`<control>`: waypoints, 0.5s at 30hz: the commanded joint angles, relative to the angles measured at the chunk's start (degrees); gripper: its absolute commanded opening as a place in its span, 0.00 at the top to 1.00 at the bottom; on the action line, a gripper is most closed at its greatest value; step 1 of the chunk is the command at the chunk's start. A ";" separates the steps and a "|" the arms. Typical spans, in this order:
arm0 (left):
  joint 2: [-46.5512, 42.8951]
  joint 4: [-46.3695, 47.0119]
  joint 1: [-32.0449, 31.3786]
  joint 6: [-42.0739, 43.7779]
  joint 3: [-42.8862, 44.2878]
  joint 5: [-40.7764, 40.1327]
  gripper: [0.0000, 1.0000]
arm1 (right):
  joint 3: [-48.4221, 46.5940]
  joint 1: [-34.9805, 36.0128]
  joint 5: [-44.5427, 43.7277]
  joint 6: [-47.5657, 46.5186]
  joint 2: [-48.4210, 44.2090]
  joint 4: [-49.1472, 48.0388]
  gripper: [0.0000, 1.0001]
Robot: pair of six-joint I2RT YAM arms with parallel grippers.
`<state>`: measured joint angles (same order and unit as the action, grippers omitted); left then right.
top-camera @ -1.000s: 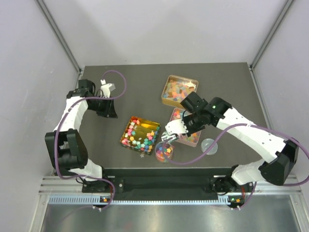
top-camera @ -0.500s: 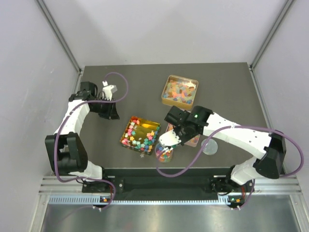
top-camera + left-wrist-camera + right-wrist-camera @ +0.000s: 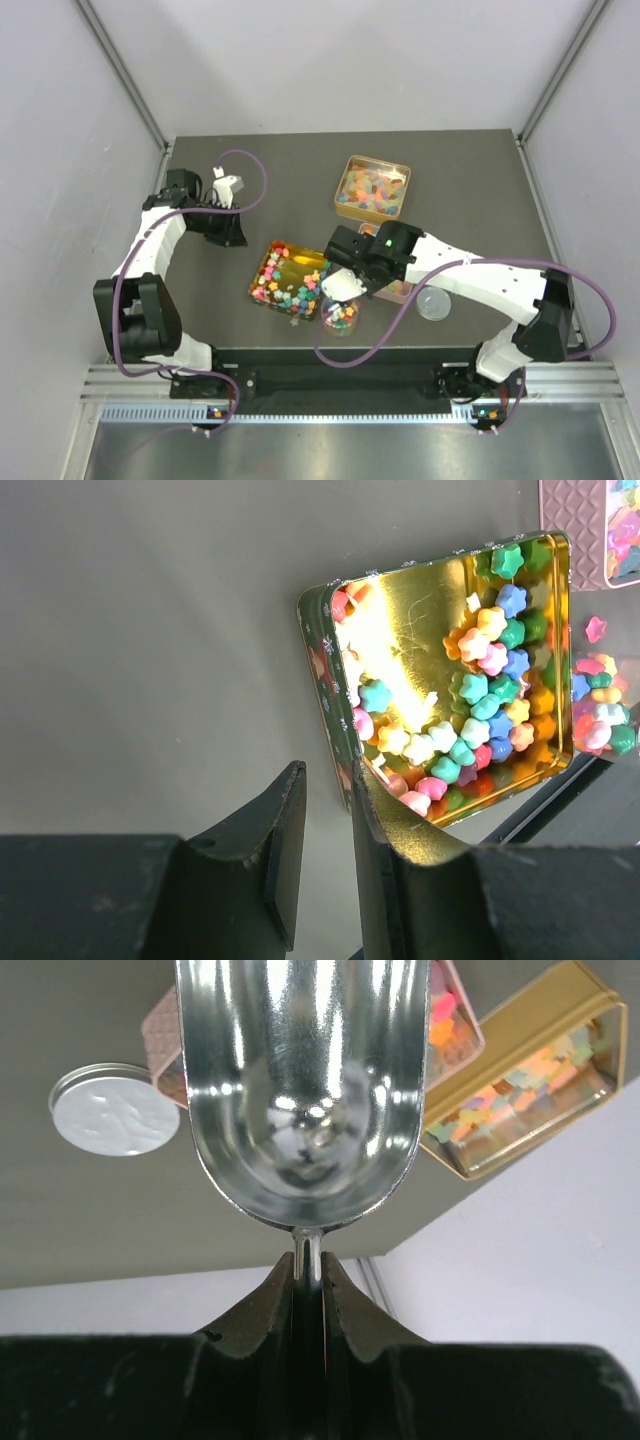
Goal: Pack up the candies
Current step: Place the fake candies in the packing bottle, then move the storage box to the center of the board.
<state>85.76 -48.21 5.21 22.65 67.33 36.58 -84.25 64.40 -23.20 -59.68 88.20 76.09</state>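
The left arm is folded at the elbow over the left of the worktop (image 3: 280, 170). Its left end effector (image 3: 325, 850) hangs idle, jaws a little apart with nothing between them, pointed toward the gold tin (image 3: 400, 650). Star-shaped candies (image 3: 480, 710) are heaped along one side of that tin, and the other side is bare. More candies sit in the small clear jar (image 3: 340, 318) just beside the tin's near corner.

The right arm reaches across from the right with its wrist bent down. The right end effector (image 3: 308, 1282) is clenched on the thin handle of a metal scoop (image 3: 300, 1090). The scoop's bowl looks empty and hovers by the tin's near-right corner, next to the jar.

This looks like the scooping stage. The next move probably calls for dipping the bowl into the heap, then tipping it over the jar's wide mouth without spilling. The jar's lid (image 3: 433, 305) lies off to the right, near a pink tin (image 3: 575, 530).
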 commanded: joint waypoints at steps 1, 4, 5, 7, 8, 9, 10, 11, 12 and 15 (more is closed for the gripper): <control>-1.20 0.14 -0.03 1.86 0.00 1.48 0.70 | -7.15 0.73 -4.66 0.97 0.82 3.10 1.00; -3.13 -2.15 -0.03 3.27 -0.97 1.04 0.69 | -11.19 -0.59 -5.19 -1.22 3.28 1.96 1.00; -3.57 -2.50 -0.03 3.27 -1.32 0.95 0.69 | -13.03 -1.11 -5.10 -1.92 4.07 1.17 1.00; -4.98 -3.91 0.06 3.10 -1.85 1.56 0.69 | -14.01 -3.13 -4.84 -2.89 5.57 0.29 1.00; -5.16 -4.61 -0.03 3.10 -1.68 1.74 0.69 | -13.58 -4.10 -4.92 -4.55 5.66 -0.94 1.00; -5.33 -6.18 -0.03 3.18 -1.15 1.92 0.69 | -13.05 -6.28 -4.92 -5.52 5.58 -1.56 1.00; -5.42 -6.89 -0.03 3.19 -0.71 1.92 0.69 | -12.44 -7.61 -5.10 -6.58 5.23 -2.17 1.00; -5.51 -7.42 -0.03 3.27 -0.36 1.83 0.69 | -10.95 -9.02 -5.53 -9.03 5.14 -2.96 1.00; -5.42 -7.95 -0.03 3.36 0.25 1.66 0.69 | -10.33 -11.99 -5.71 -10.27 4.96 -3.40 1.00; -5.25 -7.87 -0.03 3.89 0.70 0.34 0.69 | -8.48 -17.97 -5.80 -14.41 5.13 -4.55 1.00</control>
<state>81.84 -54.04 5.21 24.75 65.89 36.56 -94.15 53.58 -26.76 -67.51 93.62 73.93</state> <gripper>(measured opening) 0.310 0.124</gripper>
